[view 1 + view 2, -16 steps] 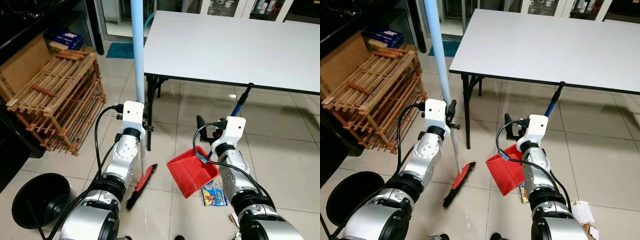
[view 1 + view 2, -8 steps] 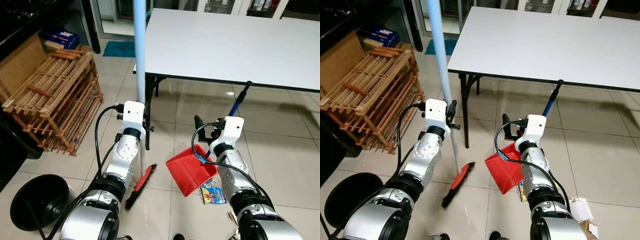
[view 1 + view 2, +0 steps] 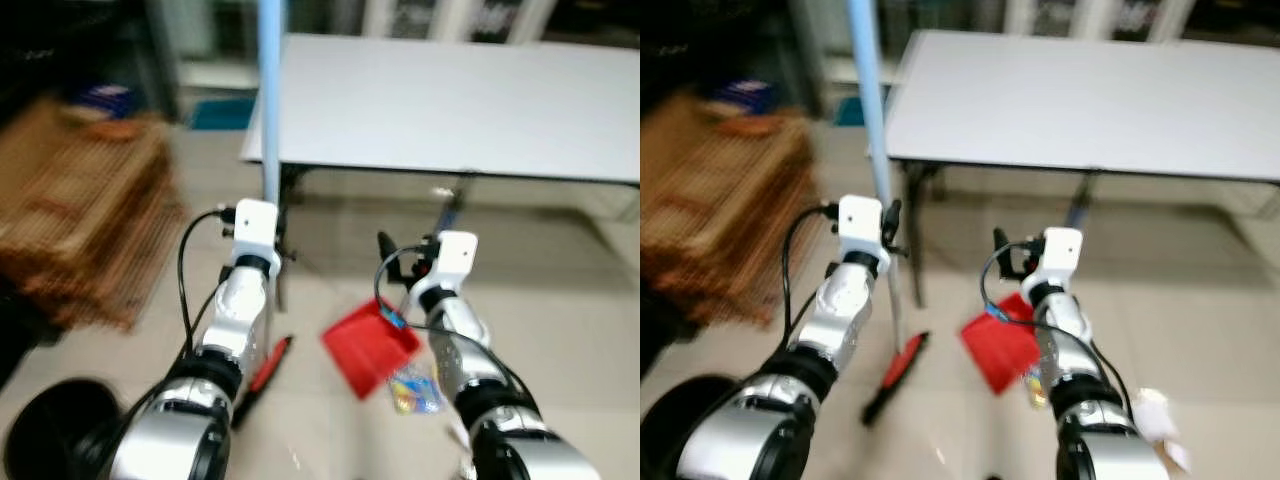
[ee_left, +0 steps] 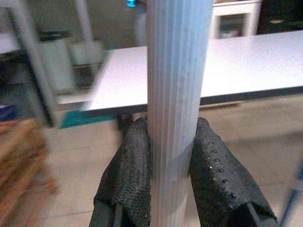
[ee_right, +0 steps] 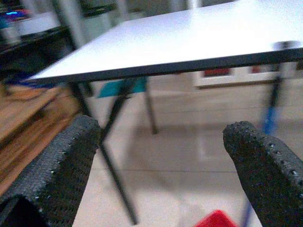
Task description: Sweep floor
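Note:
My left gripper [image 4: 173,127] is shut on the broom's pale blue ribbed pole [image 4: 177,94], which stands upright in front of my left arm. The broom's red and black head [image 3: 262,365] rests on the tiled floor below it. A red dustpan [image 3: 368,343] with a blue handle [image 3: 452,205] stands on the floor by my right wrist; the blur hides how it is held upright. My right gripper [image 5: 161,130] is open, its fingers far apart with nothing between them. A colourful wrapper [image 3: 415,388] lies on the floor just beside the dustpan.
A white table [image 3: 450,100] on black legs stands straight ahead. A wooden slatted rack [image 3: 80,230] is at the left, a black bin [image 3: 50,420] at the lower left. Crumpled paper [image 3: 1155,410] lies by my right side. Both eye views are blurred.
The whole picture has shifted and gone blurry, so the camera is moving. The broom stays in my left gripper and the dustpan stays by my right wrist.

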Motion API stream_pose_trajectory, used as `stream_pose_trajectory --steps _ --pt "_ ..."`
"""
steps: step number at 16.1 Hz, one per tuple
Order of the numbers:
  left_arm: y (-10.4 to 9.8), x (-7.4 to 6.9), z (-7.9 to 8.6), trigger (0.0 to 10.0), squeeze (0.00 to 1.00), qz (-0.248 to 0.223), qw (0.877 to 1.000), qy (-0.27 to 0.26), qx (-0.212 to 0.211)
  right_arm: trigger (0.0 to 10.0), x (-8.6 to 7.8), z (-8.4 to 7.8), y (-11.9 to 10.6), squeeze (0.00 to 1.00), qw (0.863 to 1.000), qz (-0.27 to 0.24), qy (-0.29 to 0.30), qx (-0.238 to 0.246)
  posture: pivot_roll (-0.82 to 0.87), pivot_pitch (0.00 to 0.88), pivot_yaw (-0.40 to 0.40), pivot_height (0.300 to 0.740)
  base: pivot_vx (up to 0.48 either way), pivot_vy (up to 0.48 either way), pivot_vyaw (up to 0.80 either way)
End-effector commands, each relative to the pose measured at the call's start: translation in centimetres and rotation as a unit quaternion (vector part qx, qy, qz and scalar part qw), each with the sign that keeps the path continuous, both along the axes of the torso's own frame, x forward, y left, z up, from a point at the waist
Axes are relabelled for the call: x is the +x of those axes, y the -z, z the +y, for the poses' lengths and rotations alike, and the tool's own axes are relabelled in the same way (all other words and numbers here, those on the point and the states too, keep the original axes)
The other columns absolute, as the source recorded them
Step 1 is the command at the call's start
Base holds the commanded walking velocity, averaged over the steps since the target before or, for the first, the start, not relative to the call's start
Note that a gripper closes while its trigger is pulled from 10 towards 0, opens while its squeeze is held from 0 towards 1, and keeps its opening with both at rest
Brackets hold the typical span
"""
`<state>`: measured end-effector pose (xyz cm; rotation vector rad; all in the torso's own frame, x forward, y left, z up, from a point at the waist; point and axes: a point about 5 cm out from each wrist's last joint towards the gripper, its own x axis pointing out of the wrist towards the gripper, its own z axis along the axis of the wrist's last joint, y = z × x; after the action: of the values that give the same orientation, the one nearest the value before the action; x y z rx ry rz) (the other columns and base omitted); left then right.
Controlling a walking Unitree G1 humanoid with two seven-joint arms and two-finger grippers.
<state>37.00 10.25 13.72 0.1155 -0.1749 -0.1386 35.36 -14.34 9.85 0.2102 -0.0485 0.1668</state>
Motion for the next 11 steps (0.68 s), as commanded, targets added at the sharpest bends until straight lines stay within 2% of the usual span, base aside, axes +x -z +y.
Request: stream_pose_trajectory --steps 1,11 --pt "-1.12 0.14 -0.87 10.0 0.00 -0.024 1.000 0.014 -0.008 10.0 -0.02 -0.01 -0.07 0.00 1.000 -0.004 -0.002 -0.004 0.05 0.105 -0.024 0.740 0.315 0.000 0.00" --pt "-1.07 0.09 -0.90 10.0 0.00 -0.023 1.000 0.016 -0.008 10.0 -0.19 0.05 0.18 0.00 1.000 -0.001 -0.005 -0.004 0.05 0.128 -0.026 0.740 0.313 0.000 0.00"
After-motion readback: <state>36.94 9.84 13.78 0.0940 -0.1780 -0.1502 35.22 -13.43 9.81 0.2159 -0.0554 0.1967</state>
